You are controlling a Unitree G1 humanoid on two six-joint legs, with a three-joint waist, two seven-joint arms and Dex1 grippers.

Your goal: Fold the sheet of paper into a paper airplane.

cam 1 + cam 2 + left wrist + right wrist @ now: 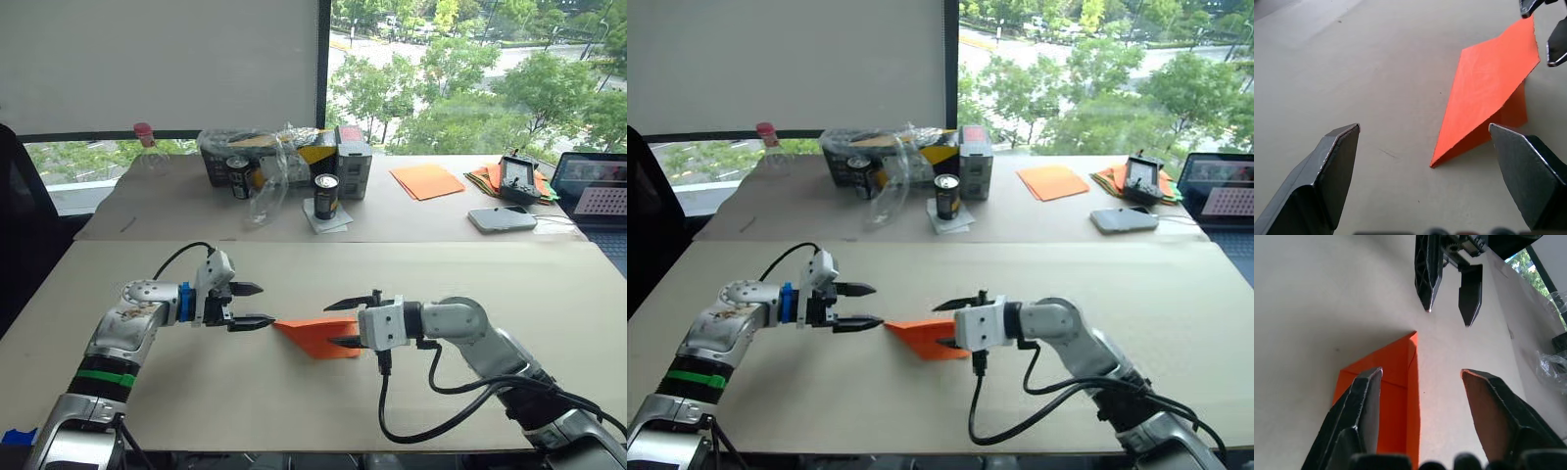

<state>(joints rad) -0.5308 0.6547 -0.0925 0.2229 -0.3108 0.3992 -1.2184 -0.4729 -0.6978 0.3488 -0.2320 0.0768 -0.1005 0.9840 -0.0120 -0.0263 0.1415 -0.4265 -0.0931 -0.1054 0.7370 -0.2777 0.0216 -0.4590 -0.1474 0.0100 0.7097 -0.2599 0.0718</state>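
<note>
Both grippers stood with fingers spread, holding nothing. On the left, the left gripper [252, 305] hovered just off the pointed tip of the bright orange folded paper wedge [315, 336], its lower finger close to that tip without clearly touching it. Opposite it, the right gripper [345, 322] bracketed the wedge's broad right end, one finger above the paper and one low beside it; whether either finger touched could not be told. The paper lay on the near beige table [411, 284], between the two grippers, already creased into a narrow pointed shape with one flap raised off the tabletop.

Judging from this, the main risk was the loose wedge sliding or springing open, since nothing pinned it down. A closing finger could nudge the light paper sideways, or crumple the raised flap instead of sharpening the crease. With the grippers facing each other so closely, their fingertips could also collide over the paper.
</note>
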